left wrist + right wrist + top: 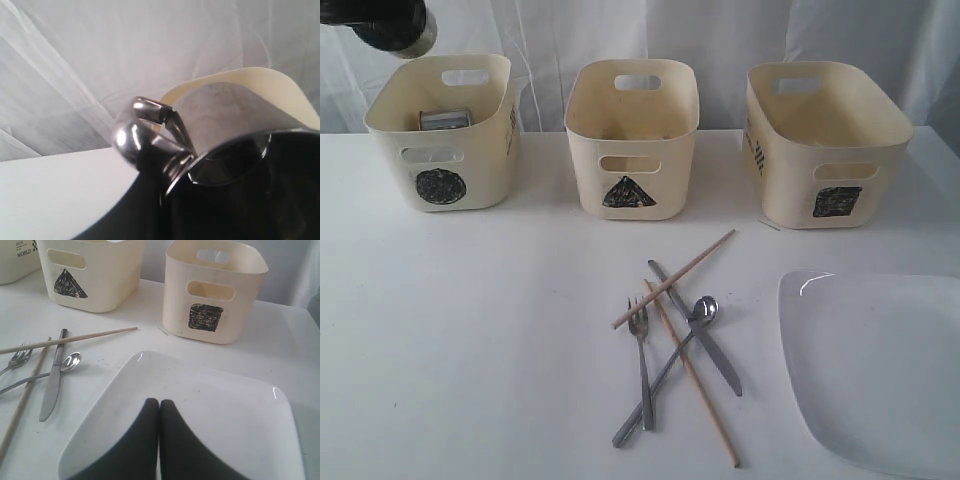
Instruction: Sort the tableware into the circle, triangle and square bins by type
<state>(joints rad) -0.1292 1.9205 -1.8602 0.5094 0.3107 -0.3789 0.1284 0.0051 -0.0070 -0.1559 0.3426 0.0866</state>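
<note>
High above the circle bin point(470, 165), my left gripper point(380, 22) is shut on a steel mug point(417, 42); its handle point(150, 135) fills the left wrist view. A second steel mug point(444, 120) lies inside that bin. The triangle bin point(630, 140) and square bin point(825, 145) stand to the right. In front lie a fork point(642, 365), spoon point(703, 310), knife point(695, 325) and two chopsticks point(675, 277), crossed in a pile. My right gripper point(159, 402) hangs shut and empty over the white plate point(215, 410). No bowls show.
The plate point(880, 370) runs off the picture's right edge in the exterior view. White curtain hangs behind the bins. The bins stand in a row with gaps between them.
</note>
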